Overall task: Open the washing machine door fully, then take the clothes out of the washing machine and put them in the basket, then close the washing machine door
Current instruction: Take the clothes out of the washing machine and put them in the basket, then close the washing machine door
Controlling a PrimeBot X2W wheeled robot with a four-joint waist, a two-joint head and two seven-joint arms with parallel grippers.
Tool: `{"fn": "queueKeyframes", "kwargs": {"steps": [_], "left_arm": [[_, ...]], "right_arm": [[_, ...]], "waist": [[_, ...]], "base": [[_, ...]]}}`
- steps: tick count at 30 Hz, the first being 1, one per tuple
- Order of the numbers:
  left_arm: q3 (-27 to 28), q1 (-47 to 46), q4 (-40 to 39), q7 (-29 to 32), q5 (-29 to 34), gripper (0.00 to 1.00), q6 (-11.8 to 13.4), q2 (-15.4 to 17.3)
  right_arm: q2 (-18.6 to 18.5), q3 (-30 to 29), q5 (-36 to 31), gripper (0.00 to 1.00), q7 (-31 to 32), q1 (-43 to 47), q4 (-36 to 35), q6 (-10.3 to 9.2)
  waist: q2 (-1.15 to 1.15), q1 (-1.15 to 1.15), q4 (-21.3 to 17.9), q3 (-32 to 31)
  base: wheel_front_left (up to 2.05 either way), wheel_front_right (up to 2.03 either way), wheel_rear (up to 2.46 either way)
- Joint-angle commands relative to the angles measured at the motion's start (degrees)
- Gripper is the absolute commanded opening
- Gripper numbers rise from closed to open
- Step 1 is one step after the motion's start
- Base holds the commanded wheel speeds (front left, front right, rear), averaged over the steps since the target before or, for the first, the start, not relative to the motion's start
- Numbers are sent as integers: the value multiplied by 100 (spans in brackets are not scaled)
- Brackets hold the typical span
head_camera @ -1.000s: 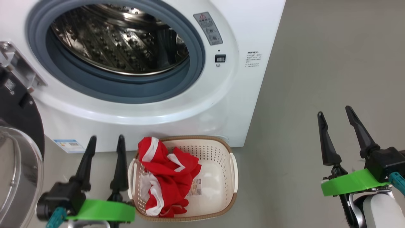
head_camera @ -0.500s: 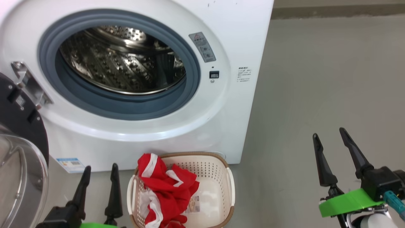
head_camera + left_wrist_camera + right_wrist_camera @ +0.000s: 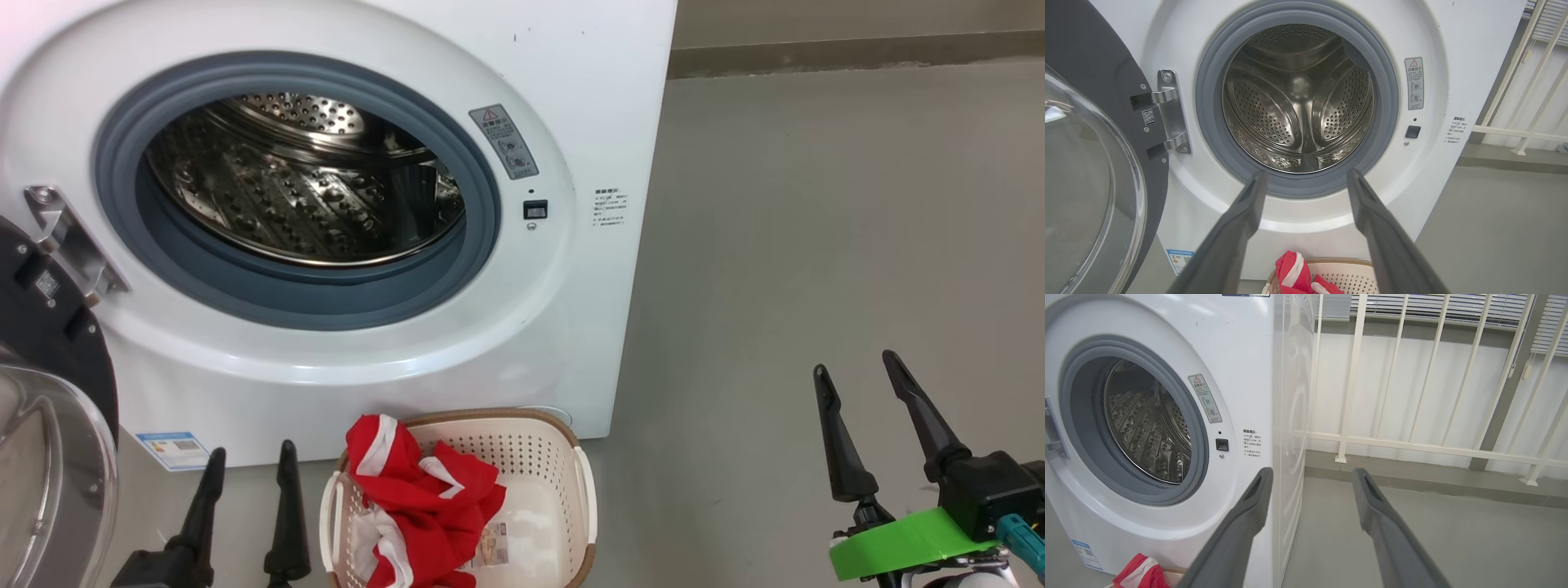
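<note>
Fingers parted and empty on the left gripper (image 3: 251, 451), caught low between the washing machine door (image 3: 49, 384) and the basket (image 3: 563, 429). Matched by the right gripper (image 3: 857, 376), equally spread, holding nothing, well apart over grey floor (image 3: 816, 204). Found the door swung wide on its left-side hinge (image 3: 69, 241), upright, just left of the left gripper and far nearer that arm. Looked bare inside the steel drum (image 3: 302, 188). Saw a red-and-white garment (image 3: 424, 498) heaped in the basket at the foot of the washing machine (image 3: 571, 122). Left only the closing swing, seemingly. Backed by a white railing (image 3: 1412, 445).
</note>
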Motion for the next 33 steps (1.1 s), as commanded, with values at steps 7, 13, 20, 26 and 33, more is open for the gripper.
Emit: {"fn": "queueKeyframes", "kwargs": {"steps": [7,13,20,26,33], "left_arm": [[133,-129,-263,13,65,100,100,136],[69,-124,-359,41,40,100,78,158],[30,-137,-474,0,6,100,32,174],[0,-148,-552,-38,2,100,32,177],[-26,-224,-612,-57,-56,100,25,165]], "right_arm": [[-48,79,-47,100,-36,-99,-161,26],[-48,62,-12,100,-36,-117,-168,26],[-48,33,1,100,-36,-146,-180,26],[-48,-1,-1,100,-36,-181,-173,26],[-48,12,-14,100,-36,-291,-176,26]], "waist": [[0,-1,-11,40],[0,-1,-22,94],[0,-1,-8,149],[0,-1,50,205],[0,-1,134,327]], "base": [[-55,55,0],[-146,146,0],[-169,169,0],[-83,83,0],[-9,9,0]]}}
